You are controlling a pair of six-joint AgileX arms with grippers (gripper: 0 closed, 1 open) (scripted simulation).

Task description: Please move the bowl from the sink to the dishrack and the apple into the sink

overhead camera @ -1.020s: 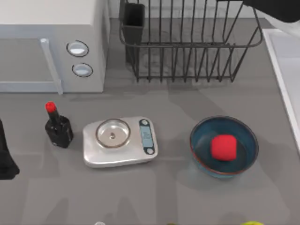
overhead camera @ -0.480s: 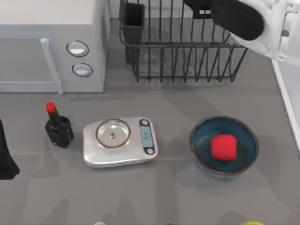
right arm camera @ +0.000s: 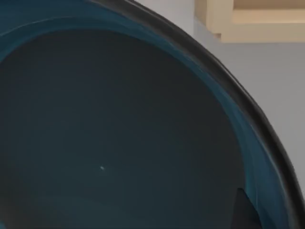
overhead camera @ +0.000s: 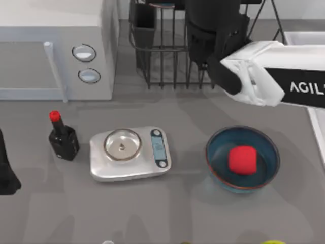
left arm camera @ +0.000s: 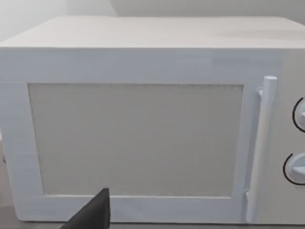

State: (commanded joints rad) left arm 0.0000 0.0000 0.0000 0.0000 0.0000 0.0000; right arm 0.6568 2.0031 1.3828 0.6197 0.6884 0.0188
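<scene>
In 1 second the right arm has swung in from the top view's upper right corner, and its right tool (overhead camera: 210, 23) now hangs over the dishrack (overhead camera: 167, 61) at the back of the worktop (overhead camera: 203, 213). The white forearm reaches in from the right edge, crossing the rack's right end. The tool is clamped on the bowl (right arm camera: 119, 133), whose teal inside and dark rim sit close against the right wrist camera; a sliver of teal also peeks out at the top edge of the top view, above the rack and just right of its dark cup (overhead camera: 144, 28). The bowl is out of the sink (overhead camera: 304, 36), which lies at the worktop's right edge beyond the arm.

The apple (overhead camera: 242, 160) lies in the middle of a 2nd bowl (overhead camera: 218, 162), which stands on the worktop at front right, well apart from the sink. A steel scale (overhead camera: 129, 152) lies left of that bowl, and a red-capped black bottle (overhead camera: 63, 137) stands further left. The microwave (overhead camera: 56, 51) sits at back left, beside the rack.

The left tool (overhead camera: 5, 173) is parked at the left edge, facing the microwave door; whether it is wide or narrow cannot be told.
</scene>
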